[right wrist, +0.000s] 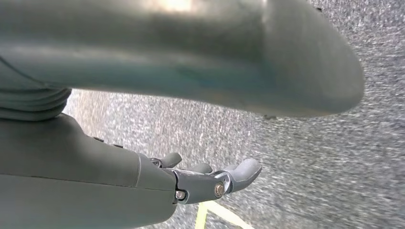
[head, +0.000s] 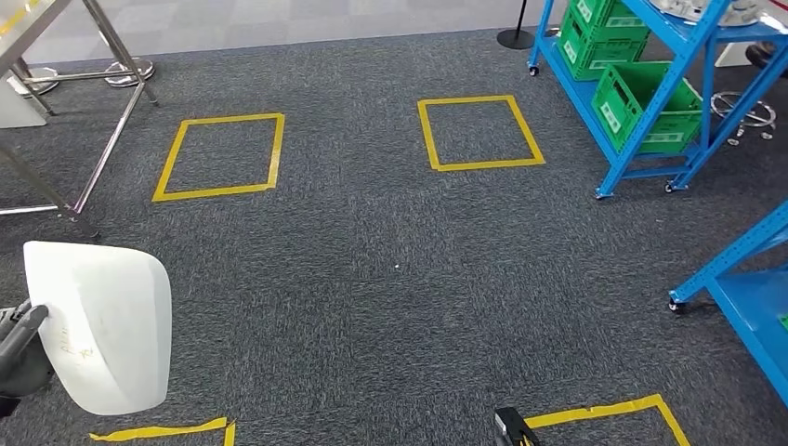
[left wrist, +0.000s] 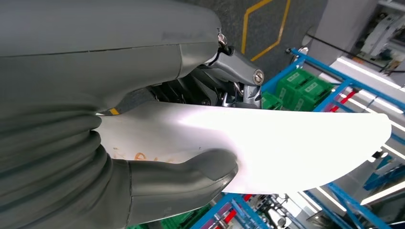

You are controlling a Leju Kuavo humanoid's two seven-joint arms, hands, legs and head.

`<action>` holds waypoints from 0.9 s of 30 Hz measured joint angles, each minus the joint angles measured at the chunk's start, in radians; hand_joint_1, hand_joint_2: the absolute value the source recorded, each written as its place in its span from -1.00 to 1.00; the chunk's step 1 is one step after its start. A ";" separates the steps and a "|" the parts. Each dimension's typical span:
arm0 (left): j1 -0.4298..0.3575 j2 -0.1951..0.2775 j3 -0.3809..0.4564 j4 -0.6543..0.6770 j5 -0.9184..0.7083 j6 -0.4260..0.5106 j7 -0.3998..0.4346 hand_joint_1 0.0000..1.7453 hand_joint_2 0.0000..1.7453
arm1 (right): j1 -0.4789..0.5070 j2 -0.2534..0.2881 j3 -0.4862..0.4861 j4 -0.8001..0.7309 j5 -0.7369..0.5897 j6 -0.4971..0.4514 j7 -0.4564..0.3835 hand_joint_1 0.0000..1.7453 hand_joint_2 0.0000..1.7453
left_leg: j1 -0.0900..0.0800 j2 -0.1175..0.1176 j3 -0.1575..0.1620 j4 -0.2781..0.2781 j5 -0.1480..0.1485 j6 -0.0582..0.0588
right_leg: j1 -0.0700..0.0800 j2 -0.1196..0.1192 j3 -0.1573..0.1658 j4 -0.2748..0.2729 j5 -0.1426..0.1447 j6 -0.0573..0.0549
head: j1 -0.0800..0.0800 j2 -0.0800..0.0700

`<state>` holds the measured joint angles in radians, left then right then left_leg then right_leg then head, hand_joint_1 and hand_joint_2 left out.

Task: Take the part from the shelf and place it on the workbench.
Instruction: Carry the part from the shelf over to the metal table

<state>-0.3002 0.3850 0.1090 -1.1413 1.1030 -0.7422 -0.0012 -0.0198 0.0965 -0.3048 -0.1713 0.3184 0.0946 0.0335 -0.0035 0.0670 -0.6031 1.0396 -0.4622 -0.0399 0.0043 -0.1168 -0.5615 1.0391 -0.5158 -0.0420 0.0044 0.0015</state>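
Note:
The part (head: 107,325) is a flat white panel with rounded corners and faint orange writing, held at the lower left of the head view. My left hand (head: 20,353) grips its near edge. In the left wrist view the thick grey thumb (left wrist: 191,174) presses one face of the part (left wrist: 296,143) while the darker fingers (left wrist: 224,81) close on the other face. My right hand (right wrist: 210,179) hangs over the grey carpet with its fingers apart and nothing in them; a dark bit of that hand (head: 513,427) shows at the bottom edge of the head view.
Blue wheeled shelves (head: 669,102) with green crates (head: 641,107) stand at the back right; another blue rack (head: 743,279) juts in at the right edge. Metal table legs (head: 102,158) stand at the left. Yellow tape squares (head: 220,156) (head: 479,132) mark the grey carpet.

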 joint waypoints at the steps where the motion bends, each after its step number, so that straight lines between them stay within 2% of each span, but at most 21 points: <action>1: -0.008 0.001 -0.002 0.005 0.002 -0.001 -0.006 1.00 1.00 | -0.001 0.000 0.000 0.000 0.000 0.000 0.000 -1.00 -1.00 | -0.005 0.005 0.007 -0.016 0.001 0.006 | 0.002 -0.011 0.002 0.000 -0.002 0.004 | 0.001 0.000; 3: -0.020 0.004 -0.005 0.014 0.008 -0.004 -0.017 1.00 1.00 | -0.004 0.000 0.000 0.000 -0.001 0.000 -0.001 -1.00 -1.00 | -0.006 -0.023 0.007 -0.019 0.006 0.017 | 0.002 -0.032 0.005 -0.001 -0.006 0.013 | 0.001 0.000; 4: -0.024 0.006 -0.006 0.018 0.010 -0.005 -0.023 1.00 1.00 | -0.006 0.000 0.000 0.000 -0.002 0.000 -0.002 -1.00 -1.00 | -0.003 -0.035 0.009 -0.023 0.008 0.022 | 0.000 -0.024 0.006 0.004 -0.011 0.018 | 0.001 0.000; 6: -0.042 0.006 -0.008 0.025 0.009 -0.006 -0.033 1.00 1.00 | -0.009 0.000 0.000 0.000 -0.002 0.001 -0.007 -1.00 -1.00 | 0.005 -0.058 0.013 -0.031 0.014 0.033 | -0.004 0.036 -0.019 0.066 -0.048 0.028 | 0.004 0.000; 7: -0.051 0.004 -0.010 0.028 0.009 -0.006 -0.039 1.00 1.00 | -0.008 0.001 0.000 0.000 0.000 0.003 -0.010 -1.00 -1.00 | 0.006 -0.070 0.013 -0.031 0.014 0.036 | -0.007 0.075 -0.049 0.128 -0.077 0.030 | 0.007 0.000; 8: -0.058 0.001 -0.010 0.031 0.008 -0.005 -0.044 1.00 1.00 | -0.007 0.001 0.000 0.000 0.003 0.004 -0.012 -1.00 -1.00 | 0.007 -0.083 0.012 -0.031 0.015 0.039 | -0.008 0.100 -0.087 0.201 -0.106 0.032 | 0.011 0.000; 9: -0.061 -0.001 -0.011 0.032 0.008 -0.004 -0.048 1.00 1.00 | -0.005 0.001 0.000 0.000 0.006 0.005 -0.014 -1.00 -1.00 | 0.007 -0.097 0.011 -0.030 0.015 0.039 | -0.008 0.111 -0.121 0.261 -0.124 0.032 | 0.014 0.000; 10: -0.061 -0.002 -0.011 0.032 0.007 -0.003 -0.052 1.00 1.00 | -0.003 0.001 0.001 0.000 0.009 0.005 -0.015 -1.00 -1.00 | 0.007 -0.112 0.010 -0.028 0.014 0.039 | -0.009 0.115 -0.141 0.290 -0.123 0.032 | 0.015 0.000; 11: -0.060 -0.003 -0.011 0.031 0.007 -0.001 -0.054 1.00 1.00 | -0.002 0.001 0.001 0.000 0.010 0.006 -0.016 -1.00 -1.00 | 0.007 -0.127 0.010 -0.026 0.014 0.038 | -0.010 0.118 -0.141 0.278 -0.102 0.032 | 0.015 0.000; 12: -0.059 -0.003 -0.011 0.030 0.007 -0.001 -0.057 1.00 1.00 | -0.002 0.001 0.001 0.000 0.012 0.006 -0.016 -1.00 -1.00 | 0.009 -0.142 0.010 -0.023 0.013 0.036 | -0.012 0.123 -0.121 0.227 -0.065 0.032 | 0.016 0.000; 14: -0.058 -0.004 -0.008 0.021 0.009 0.000 -0.063 1.00 1.00 | -0.002 0.002 0.002 0.000 0.015 0.006 -0.017 -1.00 -1.00 | 0.011 -0.170 0.005 -0.013 0.008 0.027 | -0.018 0.165 -0.061 0.088 -0.002 0.034 | 0.017 0.000; 16: -0.056 -0.003 -0.004 0.010 0.010 0.000 -0.066 1.00 1.00 | -0.003 0.003 0.002 0.000 0.016 0.006 -0.018 -1.00 -1.00 | 0.013 -0.196 -0.004 -0.008 0.008 0.012 | -0.021 0.196 -0.030 0.021 0.014 0.035 | 0.017 0.000; 17: -0.054 -0.002 0.000 0.005 0.011 0.001 -0.066 1.00 1.00 | -0.003 0.003 0.002 0.000 0.016 0.006 -0.018 -1.00 -1.00 | 0.014 -0.209 -0.008 -0.009 0.011 0.004 | -0.019 0.194 -0.028 0.019 0.012 0.032 | 0.017 0.000; 18: -0.052 0.001 0.003 0.001 0.011 0.002 -0.066 1.00 1.00 | -0.003 0.004 0.002 0.000 0.017 0.006 -0.018 -1.00 -1.00 | 0.016 -0.221 -0.012 -0.013 0.014 -0.003 | -0.019 0.179 -0.027 0.016 0.014 0.026 | 0.017 0.000; 19: -0.050 0.004 0.007 -0.002 0.011 0.003 -0.065 1.00 1.00 | -0.004 0.004 0.002 0.000 0.017 0.006 -0.018 -1.00 -1.00 | 0.016 -0.218 -0.015 -0.013 0.015 -0.008 | -0.018 0.167 -0.024 0.012 0.017 0.019 | 0.016 0.000; 21: -0.051 0.008 0.013 -0.007 0.011 0.003 -0.065 1.00 1.00 | -0.004 0.005 0.002 0.000 0.017 0.006 -0.019 -1.00 -1.00 | 0.013 -0.163 -0.043 0.035 -0.012 -0.016 | -0.019 0.139 -0.019 0.002 0.021 0.004 | 0.008 0.000; 23: -0.053 0.008 0.015 -0.010 0.011 0.004 -0.065 1.00 1.00 | -0.002 0.005 0.002 0.000 0.018 0.006 -0.020 -1.00 -1.00 | 0.011 -0.094 -0.101 0.158 -0.073 -0.021 | -0.015 0.109 -0.017 -0.002 0.020 -0.005 | 0.000 0.000; 24: -0.051 0.008 0.016 -0.011 0.011 0.005 -0.065 1.00 1.00 | -0.001 0.005 0.002 0.000 0.019 0.006 -0.019 -1.00 -1.00 | 0.012 -0.081 -0.131 0.222 -0.097 -0.023 | -0.013 0.094 -0.017 -0.002 0.018 -0.007 | -0.001 0.000; 25: -0.049 0.007 0.016 -0.011 0.011 0.006 -0.065 1.00 1.00 | -0.001 0.005 0.002 0.000 0.021 0.007 -0.019 -1.00 -1.00 | 0.013 -0.076 -0.149 0.260 -0.106 -0.024 | -0.011 0.079 -0.017 -0.002 0.016 -0.009 | -0.001 0.000; 26: -0.048 0.007 0.019 -0.011 0.012 0.007 -0.065 1.00 1.00 | -0.001 0.005 0.003 0.000 0.023 0.007 -0.018 -1.00 -1.00 | 0.014 -0.073 -0.148 0.260 -0.096 -0.024 | -0.010 0.065 -0.015 -0.002 0.015 -0.010 | -0.001 0.000; 27: -0.049 0.010 0.022 -0.013 0.012 0.009 -0.065 1.00 1.00 | -0.002 0.005 0.004 0.000 0.026 0.008 -0.017 -1.00 -1.00 | 0.014 -0.068 -0.126 0.221 -0.070 -0.023 | -0.010 0.051 -0.013 -0.002 0.012 -0.010 | -0.001 0.000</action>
<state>-0.3490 0.3946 0.1314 -1.1542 1.1155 -0.7333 -0.0658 -0.0219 0.1019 -0.3011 -0.1713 0.3442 0.1024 0.0161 0.0101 -0.0008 -0.7286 1.2606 -0.5323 -0.0627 -0.0055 -0.0661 -0.5744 1.0374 -0.5035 -0.0516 0.0034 0.0015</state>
